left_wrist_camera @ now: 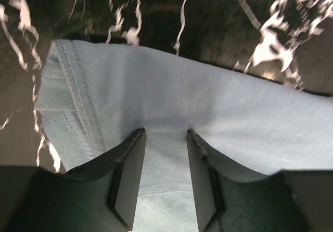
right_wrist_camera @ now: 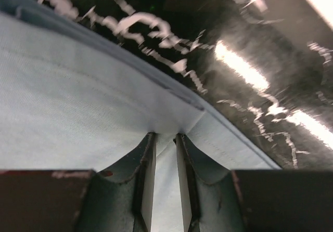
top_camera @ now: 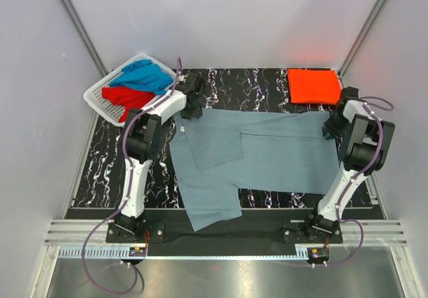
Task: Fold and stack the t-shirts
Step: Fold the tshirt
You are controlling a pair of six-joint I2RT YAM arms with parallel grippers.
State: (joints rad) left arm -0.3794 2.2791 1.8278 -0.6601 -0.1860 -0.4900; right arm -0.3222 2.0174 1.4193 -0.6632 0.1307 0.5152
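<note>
Closest to my wrist lenses are the dark fingers. Those of the left gripper (left_wrist_camera: 165,133) stand apart on the dull grey-blue cloth t-shirt (left_wrist_camera: 171,81), near a stitched corner. Cloth fills the gap and puckers at the tips, but I cannot tell whether it is pinched or only pressed. On the other side, the right gripper (right_wrist_camera: 165,134) has its fingers nearly together, clamped on a thin pinch of the same shirt just inside a hemmed edge.

From above I see a small white tag (top_camera: 179,129) near the shirt's left end, too small for me to read.

At the far left, the white slotted plastic basket (top_camera: 99,101) holds a crumpled bright blue t-shirt (top_camera: 144,77) and a red t-shirt (top_camera: 127,97) beside it. An orange-red t-shirt (top_camera: 313,85) lies folded square at the far right corner, near my right wrist.

The grey-blue shirt is spread sideways across the black white-veined table (top_camera: 107,164) between both arms. One flap is folded over itself, and another part hangs over the near edge. My left wrist sits just beside the basket.
</note>
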